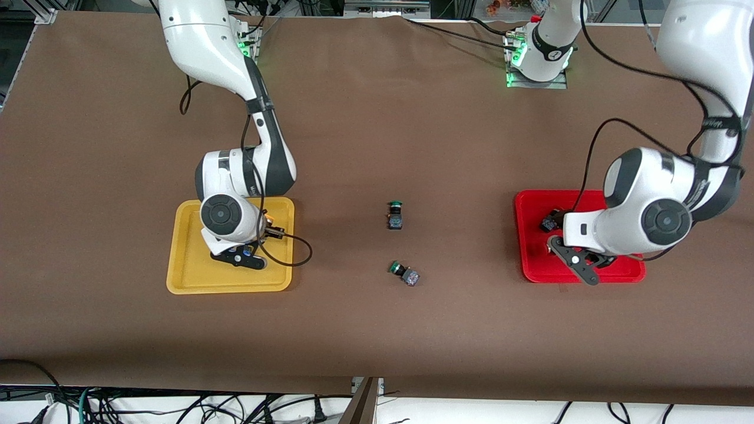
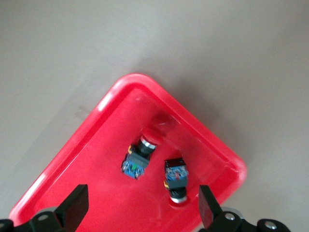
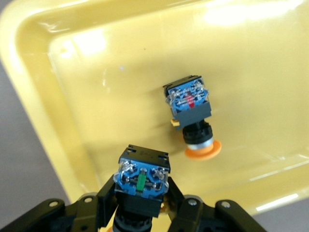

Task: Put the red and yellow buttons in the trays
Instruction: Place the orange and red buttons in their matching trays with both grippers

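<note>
We find no legible text, number or sign on the buttons, the trays or the table. There is a small dark brand mark on the left arm (image 1: pixel 716 123), at about 2 o'clock from the red tray (image 1: pixel 524 235); we cannot read it.

Red tray (image 1: pixel 533 265), yellow tray (image 1: pixel 188 277), green-capped switches (image 1: pixel 395 215), brown table (image 1: pixel 377 118), orange-capped button (image 3: pixel 193 121)

Two green-capped switches (image 1: pixel 395 215) mid-table; bare table between trays (image 1: pixel 182 277).
</note>
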